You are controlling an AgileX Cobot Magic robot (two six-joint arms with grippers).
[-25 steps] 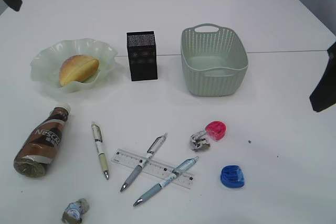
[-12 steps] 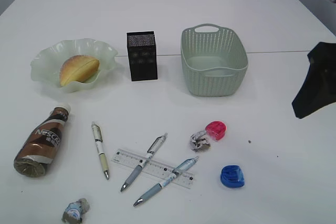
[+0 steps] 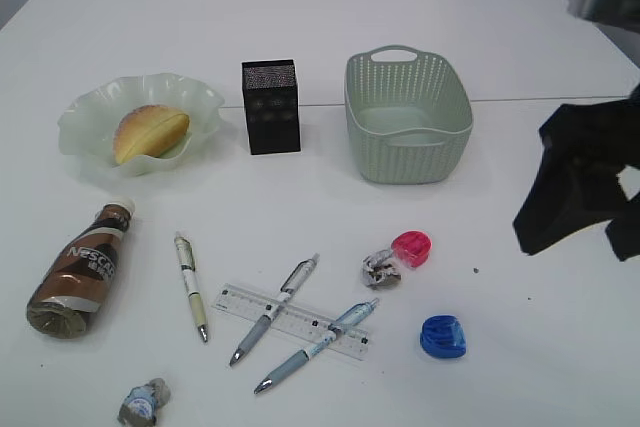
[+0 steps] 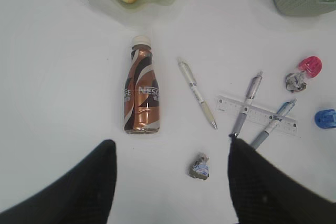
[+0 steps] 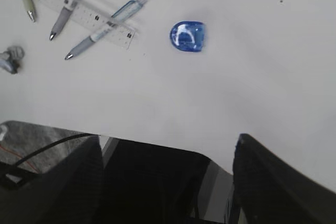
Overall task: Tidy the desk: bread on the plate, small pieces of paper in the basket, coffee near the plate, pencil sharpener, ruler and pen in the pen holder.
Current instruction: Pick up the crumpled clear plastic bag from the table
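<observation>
The bread lies in the plate, with the pen holder and the empty basket to its right. The coffee lies on its side at the front left. Three pens and the ruler are mid-front, two of the pens across the ruler. Near them are a pink sharpener, a blue sharpener and paper wads. My right gripper hangs open at the right. My left gripper is open high over a paper wad.
In the right wrist view the desk's front edge runs just ahead of the open right gripper, with dark floor and cables below. The blue sharpener lies on the desk side of that edge. A seam crosses the desk behind the basket.
The right arm has swung in from the right edge, leftward over the desk. The left arm's dark tip at the top left has gone out of the exterior view.
</observation>
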